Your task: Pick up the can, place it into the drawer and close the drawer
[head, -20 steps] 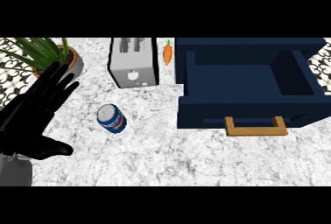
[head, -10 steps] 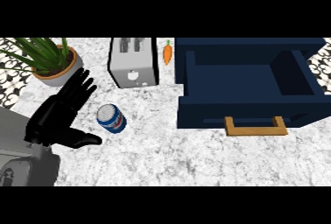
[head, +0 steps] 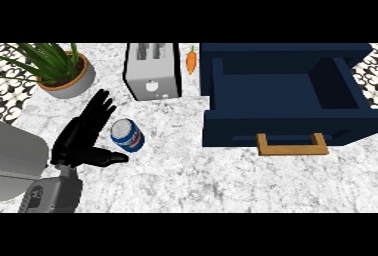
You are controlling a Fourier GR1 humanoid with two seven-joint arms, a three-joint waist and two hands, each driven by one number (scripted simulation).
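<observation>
Just left of can [head: 127, 135]: left hand [head: 77, 142], fingers [head: 99, 106] straight; drawer [head: 229, 132] open.

The left hand [head: 76, 139] is open, with straight fingers just left of the blue can [head: 127, 135] on the marble counter [head: 221, 182] and the thumb below it. To the right, the navy drawer [head: 280, 129] is open. A toaster [head: 151, 70] stands behind.
</observation>
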